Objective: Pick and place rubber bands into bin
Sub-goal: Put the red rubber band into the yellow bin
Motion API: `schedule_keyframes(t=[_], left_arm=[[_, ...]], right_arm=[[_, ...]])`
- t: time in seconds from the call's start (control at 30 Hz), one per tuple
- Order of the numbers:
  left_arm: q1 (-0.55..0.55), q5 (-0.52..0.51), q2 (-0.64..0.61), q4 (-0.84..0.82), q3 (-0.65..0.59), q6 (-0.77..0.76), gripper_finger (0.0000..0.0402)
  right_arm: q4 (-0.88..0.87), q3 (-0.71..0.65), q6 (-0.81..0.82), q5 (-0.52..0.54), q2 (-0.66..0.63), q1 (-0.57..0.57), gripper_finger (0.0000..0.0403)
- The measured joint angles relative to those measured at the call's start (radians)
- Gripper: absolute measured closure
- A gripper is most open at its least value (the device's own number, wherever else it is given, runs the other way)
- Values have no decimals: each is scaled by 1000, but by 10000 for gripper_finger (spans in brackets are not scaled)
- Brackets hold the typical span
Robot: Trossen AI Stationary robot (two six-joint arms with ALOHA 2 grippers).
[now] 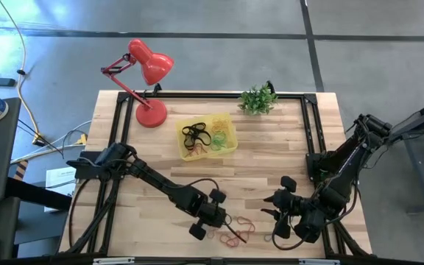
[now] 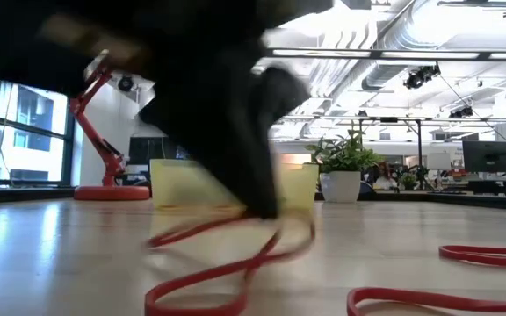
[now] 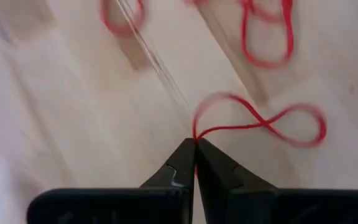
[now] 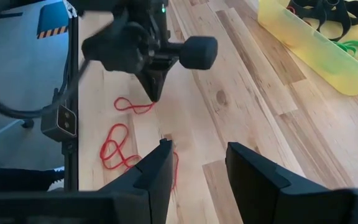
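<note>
A red rubber band [image 3: 266,124], twisted into a figure eight, lies near the table's near edge, and my left gripper [image 3: 195,144] is shut on one end of it. The high view shows that gripper [image 1: 225,219] slanting down at the near middle. More red rubber bands [image 1: 234,237] lie loose beside it on the wood. The yellow bin [image 1: 227,147] stands toward the far middle with black, green and orange bands in it. My right gripper [image 4: 197,155] hangs open above the table's near right, with nothing between its fingers. My left gripper pinches one end of the red band's loop [image 3: 196,134] between its two fingertips. The fingers slant down from above and from the table's left. The pinched end is raised a little, and the band's other loop [image 2: 191,294] trails slack onto the wood.
A red desk lamp [image 1: 147,81] stands at the far left and a small potted plant [image 1: 258,99] at the far middle. A black frame rail [image 1: 311,125] runs along the table's sides. Bare wood lies between the bin and the near edge.
</note>
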Motion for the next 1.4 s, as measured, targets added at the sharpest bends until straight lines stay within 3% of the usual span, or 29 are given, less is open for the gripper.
schedule_keyframes(t=[0.3,0.67,0.9,1.4], left_arm=[[0,-104,-2,-162,207,126,401],[10,-367,-4,-416,513,307,401],[89,-481,-5,-637,643,388,402],[381,-462,-7,-764,672,497,402]], right_arm=[[-7,0,0,10,0,0,263],[-7,0,0,23,0,0,263],[-6,0,0,31,0,0,263],[-6,0,0,98,0,0,263]])
